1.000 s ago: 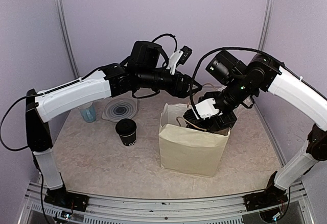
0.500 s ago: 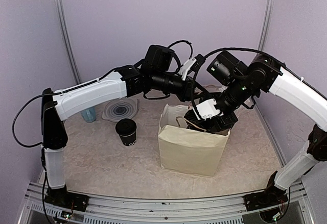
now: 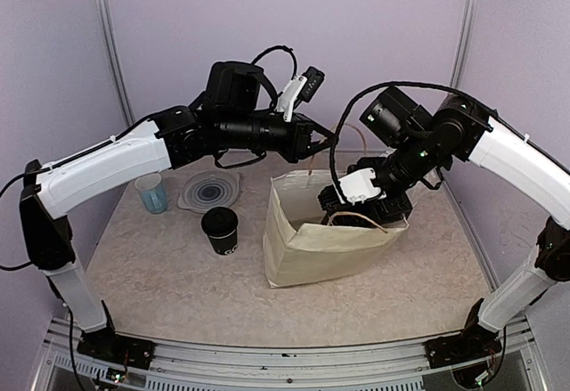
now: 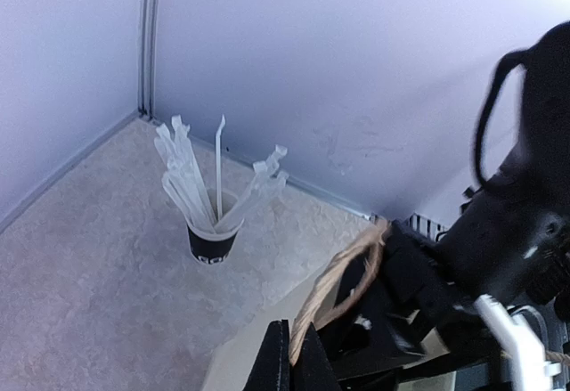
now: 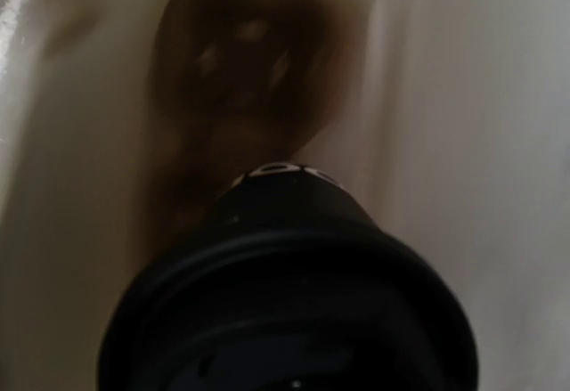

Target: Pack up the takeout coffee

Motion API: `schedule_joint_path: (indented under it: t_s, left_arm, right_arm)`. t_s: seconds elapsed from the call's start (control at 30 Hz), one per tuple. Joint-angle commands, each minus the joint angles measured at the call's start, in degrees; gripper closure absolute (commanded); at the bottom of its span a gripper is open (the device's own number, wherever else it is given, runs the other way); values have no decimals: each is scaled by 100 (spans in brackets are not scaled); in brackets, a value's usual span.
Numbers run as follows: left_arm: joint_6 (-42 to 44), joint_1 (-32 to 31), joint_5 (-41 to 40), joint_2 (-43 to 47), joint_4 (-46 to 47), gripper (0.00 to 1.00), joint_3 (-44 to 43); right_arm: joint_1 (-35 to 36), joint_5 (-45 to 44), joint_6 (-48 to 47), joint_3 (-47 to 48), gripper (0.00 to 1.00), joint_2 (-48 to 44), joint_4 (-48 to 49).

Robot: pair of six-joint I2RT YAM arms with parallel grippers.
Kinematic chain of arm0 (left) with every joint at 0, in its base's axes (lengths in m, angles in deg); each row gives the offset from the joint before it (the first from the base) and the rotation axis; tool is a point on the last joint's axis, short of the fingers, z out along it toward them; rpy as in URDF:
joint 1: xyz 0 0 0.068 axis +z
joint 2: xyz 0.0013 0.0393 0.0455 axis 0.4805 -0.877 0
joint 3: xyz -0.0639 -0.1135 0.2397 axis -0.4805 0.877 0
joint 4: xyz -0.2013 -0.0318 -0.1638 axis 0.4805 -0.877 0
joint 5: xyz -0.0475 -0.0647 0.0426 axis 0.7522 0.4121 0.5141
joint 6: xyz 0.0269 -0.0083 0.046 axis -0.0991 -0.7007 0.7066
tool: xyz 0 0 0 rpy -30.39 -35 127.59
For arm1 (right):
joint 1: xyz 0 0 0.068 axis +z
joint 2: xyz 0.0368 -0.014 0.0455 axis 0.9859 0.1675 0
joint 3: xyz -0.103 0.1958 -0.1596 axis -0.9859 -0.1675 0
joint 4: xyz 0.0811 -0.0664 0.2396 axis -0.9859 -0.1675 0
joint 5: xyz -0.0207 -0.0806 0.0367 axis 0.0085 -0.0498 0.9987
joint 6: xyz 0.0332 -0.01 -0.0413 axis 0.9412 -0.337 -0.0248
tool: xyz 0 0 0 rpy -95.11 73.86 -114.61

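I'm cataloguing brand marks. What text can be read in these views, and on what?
On the lidded black cup, top view: white lettering, too small to read.
On the straw cup: white lettering, too blurred to read.
On the dark cup, right wrist view: white marks, cut off, unreadable.
Nothing else.

Right wrist cam: cup (image 5: 285,302) blurred, clipped by bottom edge, covers right gripper (image 3: 347,202) fingers. Left gripper (image 4: 292,338) clipped at bottom edge too.
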Motion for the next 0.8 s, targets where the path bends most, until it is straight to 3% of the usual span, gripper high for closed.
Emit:
schedule_joint_path:
  t_s: [0.0, 0.27, 0.53, 0.77]
  left_arm:
    - [-137, -173, -556, 603, 397, 100, 290]
    - [-375, -243, -539, 798, 811, 100, 1048]
    - [-530, -261, -237, 752, 1088, 99, 1150]
    - [-320, -558, -638, 997, 125, 39, 675]
  right_arm:
    - [56, -166, 104, 61, 42, 19, 91]
    - [56, 55, 348, -342, 42, -32, 165]
    - [56, 61, 502, -499, 42, -132, 186]
    - [73, 28, 543, -1018, 42, -500, 238]
